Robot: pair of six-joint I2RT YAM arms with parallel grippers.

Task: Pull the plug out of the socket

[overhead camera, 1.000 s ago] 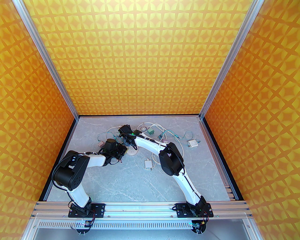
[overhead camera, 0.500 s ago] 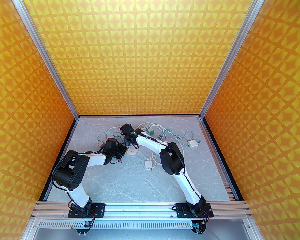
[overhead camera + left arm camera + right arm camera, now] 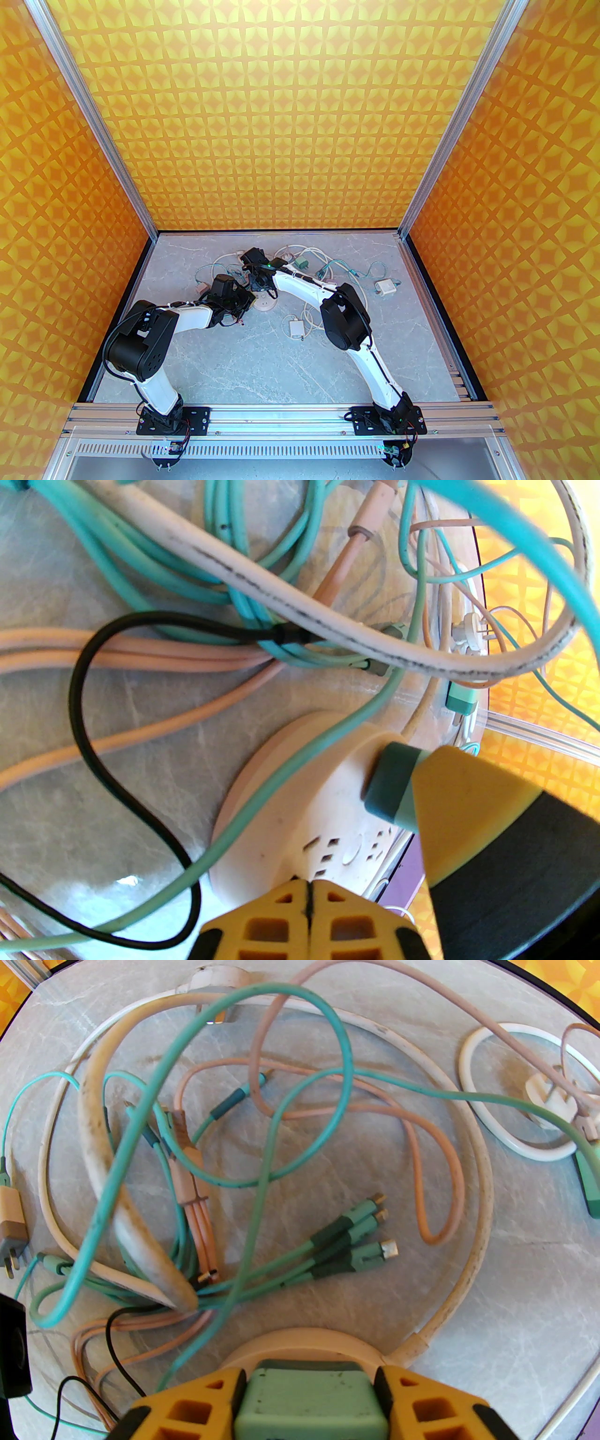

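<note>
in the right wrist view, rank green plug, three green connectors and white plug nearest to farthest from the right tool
1. green plug: bottom centre, gripped between the right tool's fingers.
2. green connectors: mid-table, just right of centre, lying loose.
3. white plug: far upper right, inside a white cable loop.

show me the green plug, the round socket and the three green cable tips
green plug (image 3: 309, 1403): right wrist view, middle of its broad green face.
round socket (image 3: 328, 803): left wrist view, on its white top face.
three green cable tips (image 3: 365, 1254): right wrist view, on the lowest tip's green shell.
</note>
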